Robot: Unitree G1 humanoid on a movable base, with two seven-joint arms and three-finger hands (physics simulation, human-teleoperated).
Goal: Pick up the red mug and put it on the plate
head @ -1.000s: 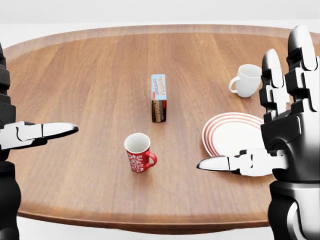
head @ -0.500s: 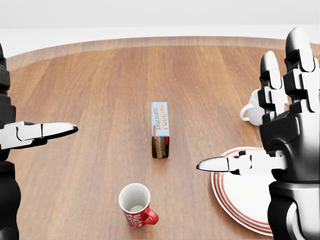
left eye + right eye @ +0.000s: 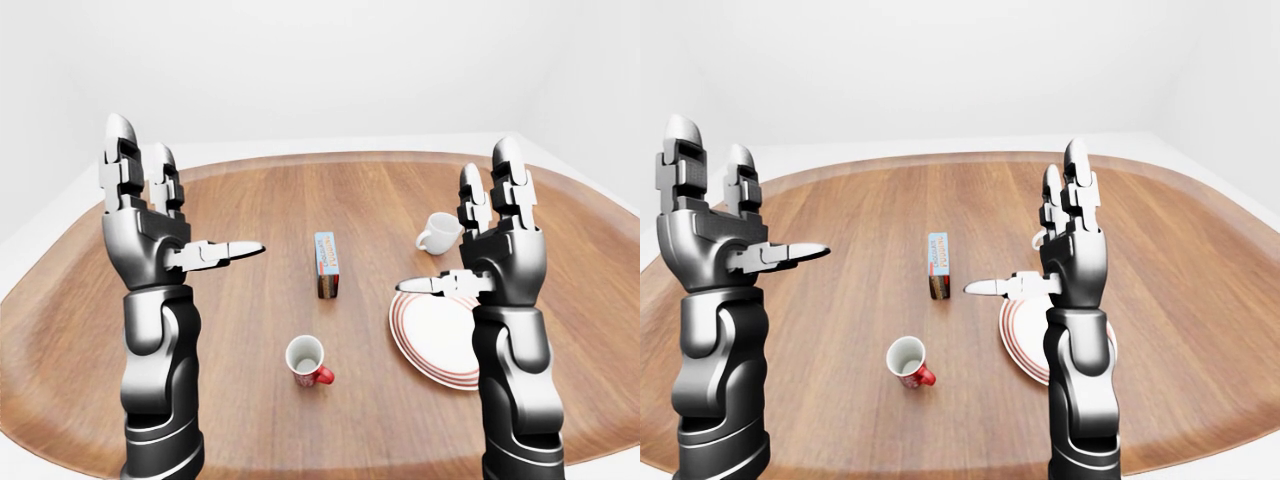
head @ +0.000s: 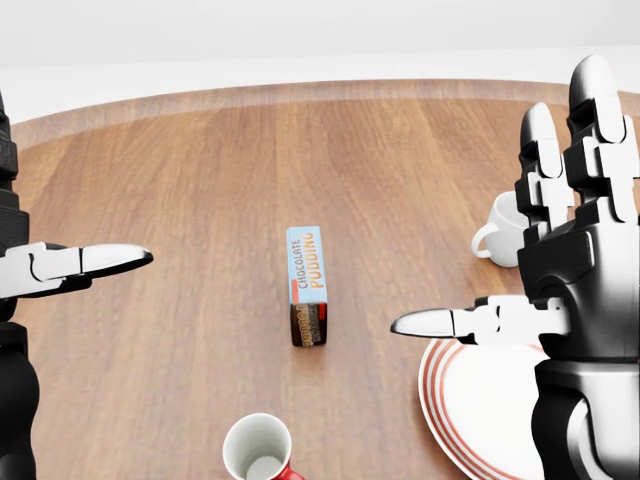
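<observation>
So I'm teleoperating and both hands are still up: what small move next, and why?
Probably lower the open right robot hand toward the red mug. The mug stands untouched, left of the plate, handle facing right, and both robot hands are raised and empty.

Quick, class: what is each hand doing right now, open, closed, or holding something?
Left hand: open, fingers raised, holding nothing.
Right hand: open, fingers raised, holding nothing; the red mug stands untouched on the table.
</observation>
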